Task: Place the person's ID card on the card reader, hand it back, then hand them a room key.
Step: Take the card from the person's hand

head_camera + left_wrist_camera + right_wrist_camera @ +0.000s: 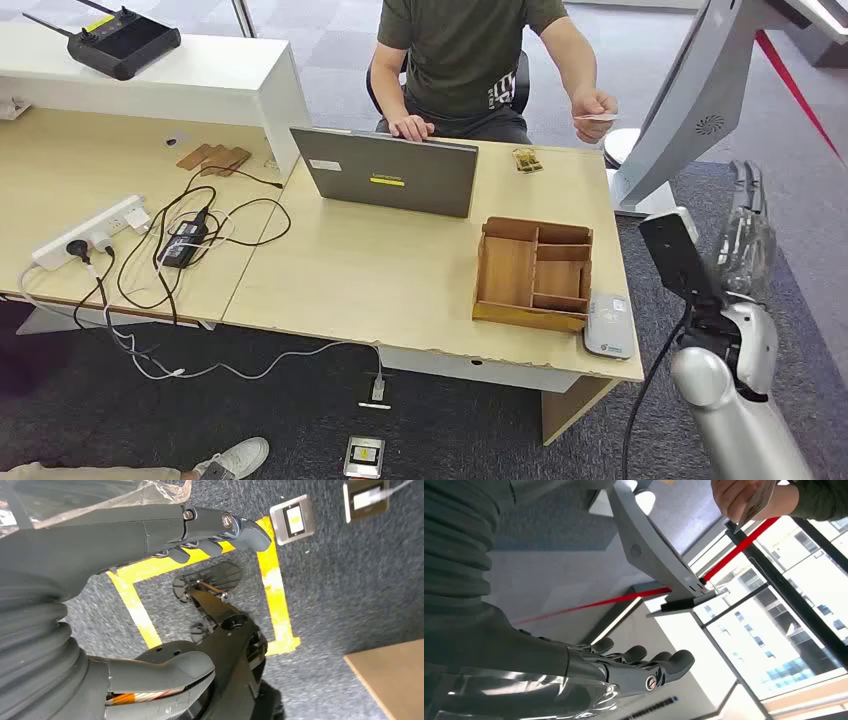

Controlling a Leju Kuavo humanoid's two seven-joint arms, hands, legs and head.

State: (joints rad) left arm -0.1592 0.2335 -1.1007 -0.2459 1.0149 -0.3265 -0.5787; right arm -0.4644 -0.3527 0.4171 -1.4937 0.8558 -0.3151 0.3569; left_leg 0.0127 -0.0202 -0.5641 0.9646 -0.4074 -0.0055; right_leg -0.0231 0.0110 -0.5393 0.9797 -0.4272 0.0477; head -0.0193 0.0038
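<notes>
A person sits behind the desk and holds a pale ID card (597,118) up in one hand, past the desk's far right corner; the same card (758,497) shows in the right wrist view. The white card reader (607,325) lies at the desk's front right corner, beside a wooden organiser (533,272). A small tagged item (527,160) lies next to the laptop (390,172); I cannot tell what it is. My right hand (745,232) is raised off the desk's right edge, fingers (644,667) stretched out and empty, well short of the card. My left hand (140,535) hangs over the carpet, holding nothing.
A grey slanted kiosk (690,100) stands just beyond my right hand. A power strip (90,230) and tangled cables lie on the left desk, and a black controller (125,40) sits on the white counter. A shoe (235,458) shows on the floor at lower left.
</notes>
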